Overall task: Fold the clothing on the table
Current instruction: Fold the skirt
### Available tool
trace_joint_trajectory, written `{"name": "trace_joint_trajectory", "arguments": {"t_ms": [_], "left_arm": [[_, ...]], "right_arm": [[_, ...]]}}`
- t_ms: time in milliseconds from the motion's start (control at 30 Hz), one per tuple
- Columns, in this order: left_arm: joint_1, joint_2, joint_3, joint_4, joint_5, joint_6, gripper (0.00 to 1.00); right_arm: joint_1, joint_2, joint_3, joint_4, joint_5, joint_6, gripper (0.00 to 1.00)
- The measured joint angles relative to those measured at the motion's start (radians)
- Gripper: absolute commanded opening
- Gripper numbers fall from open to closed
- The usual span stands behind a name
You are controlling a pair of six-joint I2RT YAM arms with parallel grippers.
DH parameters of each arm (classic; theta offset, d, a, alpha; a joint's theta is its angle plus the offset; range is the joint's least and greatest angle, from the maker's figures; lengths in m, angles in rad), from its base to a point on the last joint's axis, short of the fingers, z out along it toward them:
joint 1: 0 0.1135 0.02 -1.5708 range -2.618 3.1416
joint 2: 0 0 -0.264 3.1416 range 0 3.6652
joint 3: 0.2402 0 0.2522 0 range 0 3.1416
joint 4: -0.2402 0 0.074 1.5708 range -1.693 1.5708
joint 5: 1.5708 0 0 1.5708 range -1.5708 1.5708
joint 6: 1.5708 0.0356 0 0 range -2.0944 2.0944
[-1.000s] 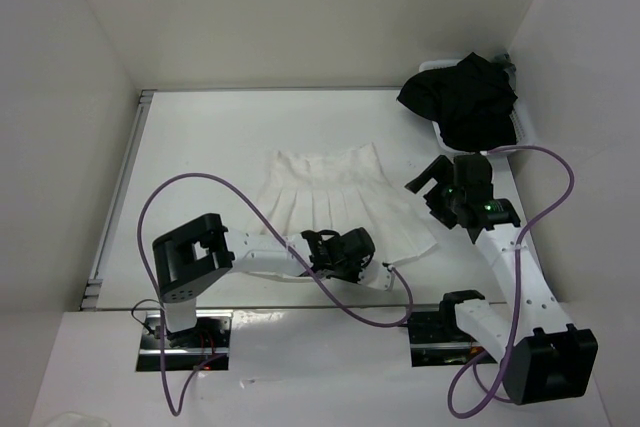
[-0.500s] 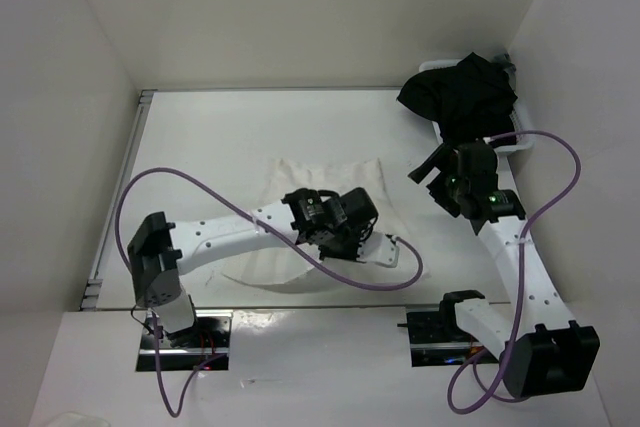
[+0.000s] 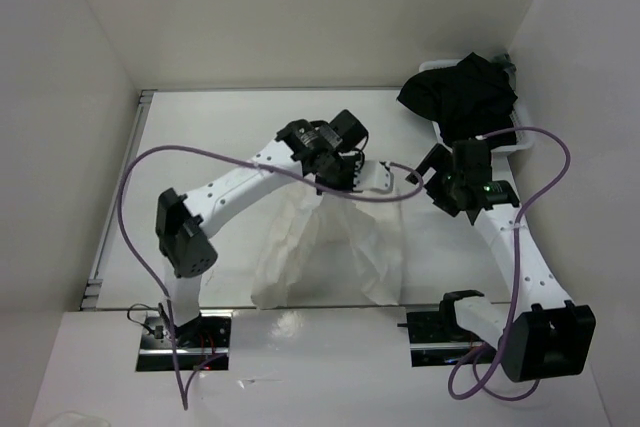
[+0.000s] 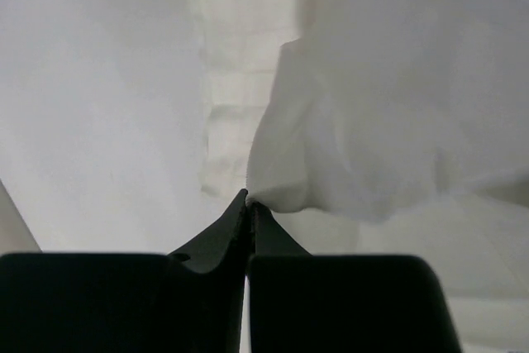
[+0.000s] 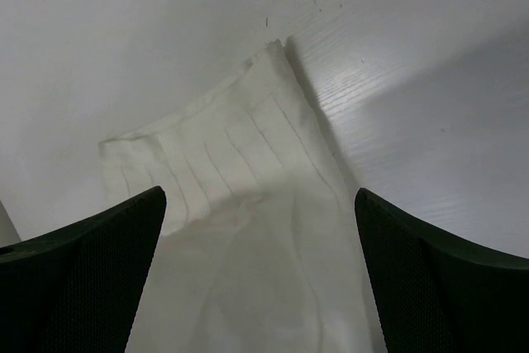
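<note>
The white pleated clothing (image 3: 322,247) is lifted at one edge and hangs in a crumpled sheet down toward the front of the table (image 3: 200,157). My left gripper (image 3: 335,182) is raised over the middle of the table and is shut on a pinch of the fabric's edge. In the left wrist view the left gripper (image 4: 250,202) has its tips pressed together on the clothing (image 4: 372,113). My right gripper (image 3: 425,172) stands open just right of the lifted fabric. The right wrist view shows the right gripper (image 5: 260,287) wide apart above the pleated clothing (image 5: 240,179), touching nothing.
A black garment (image 3: 465,97) lies heaped in a white tray (image 3: 520,143) at the back right corner. A metal rail (image 3: 120,187) runs along the table's left edge. White walls close in the back and both sides. Purple cables loop from both arms.
My left gripper has swung from the front edge up and back over the table's middle, pulling the clothing's near edge up with it. The right gripper has shifted slightly back.
</note>
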Motion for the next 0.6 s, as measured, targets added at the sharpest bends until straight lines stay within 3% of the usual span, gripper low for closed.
{"name": "trace_joint_trajectory", "arguments": {"t_ms": [133,267,367,467,600], "left_arm": [[0.146,0.169,0.031,0.043,0.014,0.054,0.00],[0.238,0.388,0.206,0.041,0.051,0.071,0.00],[0.256,0.576,0.464,-0.022,0.081,0.069,0.00],[0.257,0.780,0.819,-0.090,0.116,0.029,0.00],[0.261,0.851,0.977,-0.140,0.134,0.008,0.00]], "right_arm": [[0.000,0.043,0.006,0.003,-0.008,-0.006,0.99],[0.002,0.090,0.008,0.008,-0.023,-0.022,0.99],[0.007,0.118,0.009,0.010,-0.031,-0.043,0.99],[0.013,0.123,0.009,0.010,-0.051,-0.079,0.99],[0.115,0.069,0.003,0.017,-0.043,-0.134,0.99]]}}
